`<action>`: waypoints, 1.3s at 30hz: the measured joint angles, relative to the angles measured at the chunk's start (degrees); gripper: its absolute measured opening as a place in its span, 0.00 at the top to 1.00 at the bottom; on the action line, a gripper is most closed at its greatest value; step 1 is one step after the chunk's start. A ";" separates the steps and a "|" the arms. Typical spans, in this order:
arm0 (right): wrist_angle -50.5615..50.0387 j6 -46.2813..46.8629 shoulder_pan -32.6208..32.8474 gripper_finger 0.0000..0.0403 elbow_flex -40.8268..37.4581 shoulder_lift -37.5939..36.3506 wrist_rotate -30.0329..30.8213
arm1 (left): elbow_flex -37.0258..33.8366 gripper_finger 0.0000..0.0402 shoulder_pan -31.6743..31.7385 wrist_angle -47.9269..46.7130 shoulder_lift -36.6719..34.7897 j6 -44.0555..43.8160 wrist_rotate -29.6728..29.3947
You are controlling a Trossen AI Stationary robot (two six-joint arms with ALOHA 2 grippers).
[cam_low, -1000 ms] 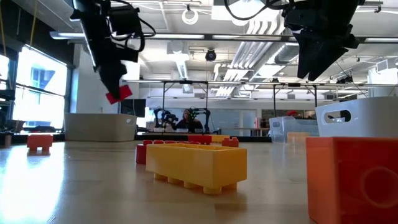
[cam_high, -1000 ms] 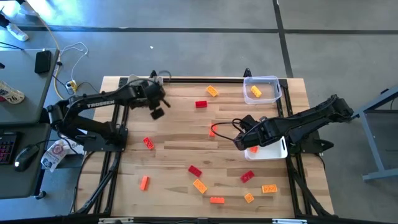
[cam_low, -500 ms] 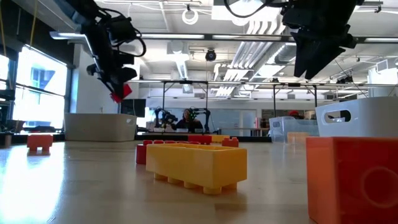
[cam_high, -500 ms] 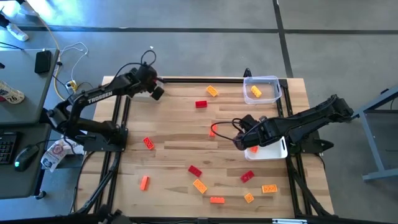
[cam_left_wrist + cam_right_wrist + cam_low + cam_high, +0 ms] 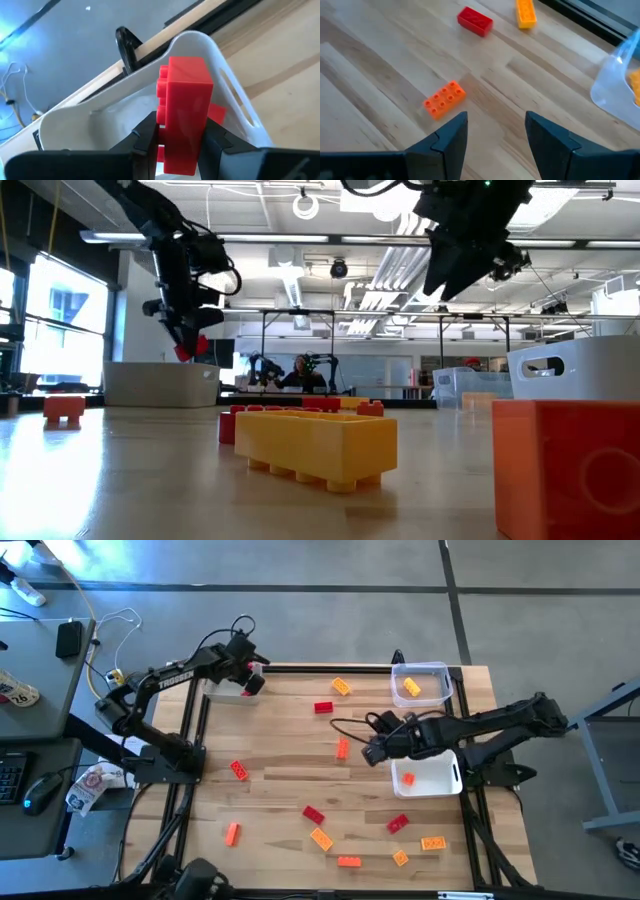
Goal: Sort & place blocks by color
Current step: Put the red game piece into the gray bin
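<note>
while clamped on a red block [image 5: 184, 115], left tool [image 5: 177, 142] now above white bin [image 5: 100, 112]; right tool [image 5: 492, 131] part open

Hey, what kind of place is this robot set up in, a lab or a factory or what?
Most likely a robotics lab or workshop: exposed ceiling ducts over a large open room, a desk with a keyboard and mouse beside the wooden table, and what looks like another arm rig far behind.

The high view looks straight down on the whole table [image 5: 280, 755]. The low view sits at table-top height, close behind a yellow block [image 5: 315, 445], facing level into the room. The left wrist view peers closely into a white bin [image 5: 200, 55] at the table's far left corner; the right wrist view looks down on an orange block [image 5: 445, 99] near the middle, also seen from above.
</note>
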 joint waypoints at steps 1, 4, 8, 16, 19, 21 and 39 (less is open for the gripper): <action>0.53 -0.86 -0.36 0.54 0.00 0.00 -0.36 | 0.58 0.82 0.20 -0.62 0.88 -0.01 0.30; 1.14 -1.67 -1.20 0.54 0.01 0.00 -1.23 | 1.32 0.82 0.79 -2.06 3.22 -0.01 1.58; 1.12 -1.71 -2.08 0.54 0.01 0.00 -1.40 | 1.47 0.82 0.83 -2.05 5.66 -0.03 2.72; 3.27 -3.97 -5.83 0.54 0.01 0.00 -2.36 | 1.47 0.82 1.02 -2.01 9.15 -0.29 4.88; 6.38 -7.56 -8.38 0.54 0.00 0.00 -4.93 | 1.48 0.81 1.48 -2.26 10.38 -1.08 4.83; 9.23 -10.21 -10.00 0.54 0.01 0.00 -6.36 | 1.66 0.81 1.87 -2.20 10.91 -0.85 4.67; 27.15 -28.75 -22.37 0.54 0.01 6.72 -16.83 | 1.50 0.64 2.97 -3.82 11.77 0.95 8.11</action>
